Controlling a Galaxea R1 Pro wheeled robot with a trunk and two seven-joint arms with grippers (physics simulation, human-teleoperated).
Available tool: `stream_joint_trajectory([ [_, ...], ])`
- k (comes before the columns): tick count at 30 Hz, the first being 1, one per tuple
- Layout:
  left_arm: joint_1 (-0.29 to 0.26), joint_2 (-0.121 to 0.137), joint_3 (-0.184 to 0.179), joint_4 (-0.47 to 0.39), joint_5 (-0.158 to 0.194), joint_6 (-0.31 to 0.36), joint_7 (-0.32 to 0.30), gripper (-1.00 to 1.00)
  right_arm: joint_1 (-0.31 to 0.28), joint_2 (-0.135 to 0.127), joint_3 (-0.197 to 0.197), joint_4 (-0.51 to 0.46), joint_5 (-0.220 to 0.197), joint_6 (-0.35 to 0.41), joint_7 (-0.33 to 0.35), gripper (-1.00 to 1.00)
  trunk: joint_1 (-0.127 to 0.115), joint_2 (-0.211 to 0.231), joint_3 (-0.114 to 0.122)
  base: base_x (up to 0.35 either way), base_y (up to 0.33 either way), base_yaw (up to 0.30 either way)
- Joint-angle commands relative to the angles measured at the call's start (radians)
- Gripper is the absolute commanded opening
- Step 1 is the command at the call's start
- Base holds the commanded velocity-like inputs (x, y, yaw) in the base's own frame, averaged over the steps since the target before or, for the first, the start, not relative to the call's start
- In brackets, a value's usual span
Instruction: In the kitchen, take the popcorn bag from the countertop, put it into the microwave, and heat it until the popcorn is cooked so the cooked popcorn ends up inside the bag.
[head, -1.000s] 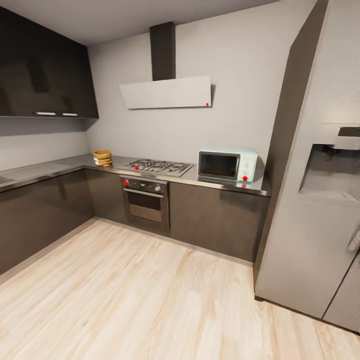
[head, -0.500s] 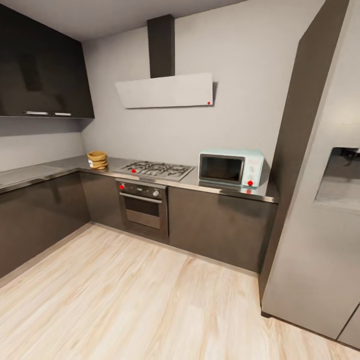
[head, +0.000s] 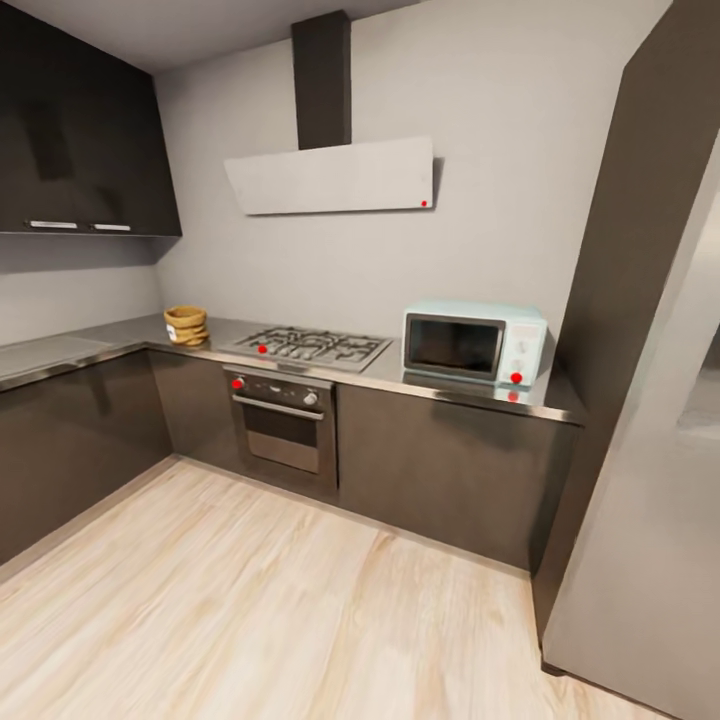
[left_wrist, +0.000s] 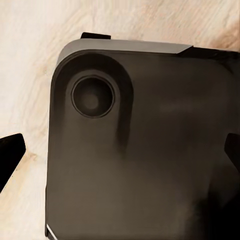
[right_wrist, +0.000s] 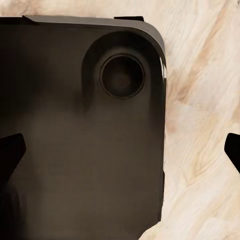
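From the head view we are seeing a wide open wooden floor (head: 250, 600) running up to the dark cabinet fronts. The tabletop (head: 440, 385) is carrying the microwave (head: 474, 343) near its right end, close to a tall grey panel (head: 640, 480) that is cut off. The popcorn bag (head: 186, 325) is standing far left, beside the gas hob (head: 310, 347); its label is too small to read.

In the left wrist view the left tool (left_wrist: 120, 155) is showing two dark tips far apart, wide, above the robot base (left_wrist: 140, 150).

In the right wrist view the right tool (right_wrist: 120, 152) is also standing wide.
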Motion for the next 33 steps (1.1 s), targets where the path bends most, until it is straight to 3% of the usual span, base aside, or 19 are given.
stream_joint_trajectory([
  [1,0.0,0.0,0.0,-0.001,0.01,-0.002,0.0,1.0,0.0,0.0,-0.002,0.0,-0.001,-0.003,0.0,1.0,0.001,0.0,-0.001,0.322,0.125,0.0],
  [15,0.0,0.0,-0.002,-0.001,0.008,-0.001,-0.001,1.0,0.0,0.0,-0.004,0.0,-0.003,-0.003,0.0,1.0,0.001,0.0,-0.001,0.322,0.148,-0.017],
  [33,-0.001,0.001,0.001,-0.001,0.011,-0.013,0.001,1.0,0.0,0.0,-0.009,0.0,-0.011,-0.003,0.0,1.0,0.001,0.0,-0.001,0.291,0.176,-0.276],
])
